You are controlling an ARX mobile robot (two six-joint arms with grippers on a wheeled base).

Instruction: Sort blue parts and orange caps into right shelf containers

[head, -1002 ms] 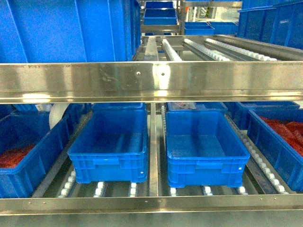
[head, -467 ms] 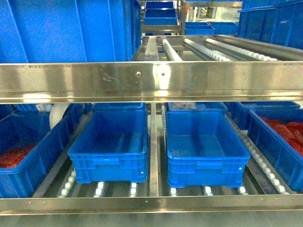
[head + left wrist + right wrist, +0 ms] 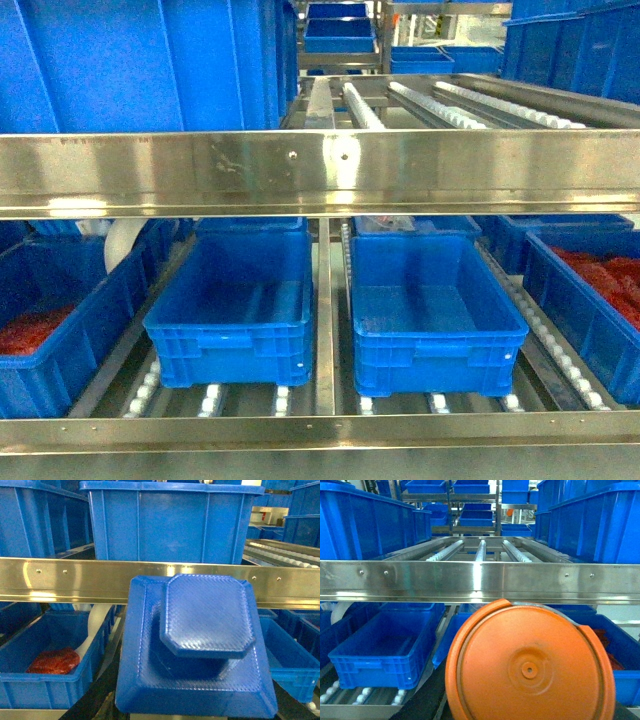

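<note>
Two empty bright-blue crates side by side in the middle of the lower shelf, left one (image 3: 232, 305) and right one (image 3: 432, 310); two more crates at the far left (image 3: 60, 330) and far right (image 3: 590, 310), each holding red pieces; one blue part (image 3: 197, 650) filling the left wrist view; one orange cap (image 3: 530, 667) filling the right wrist view; one steel rail (image 3: 320, 170) across the front.

Warehouse or factory parts store | stainless flow rack (image 3: 320, 170) with white roller tracks (image 3: 465, 103) on both tiers | bright-blue ribbed crates (image 3: 432, 300) lined up in lanes, two at the sides holding red parts (image 3: 30, 330) | more stacked blue crates (image 3: 570, 45) and further racks behind
</note>
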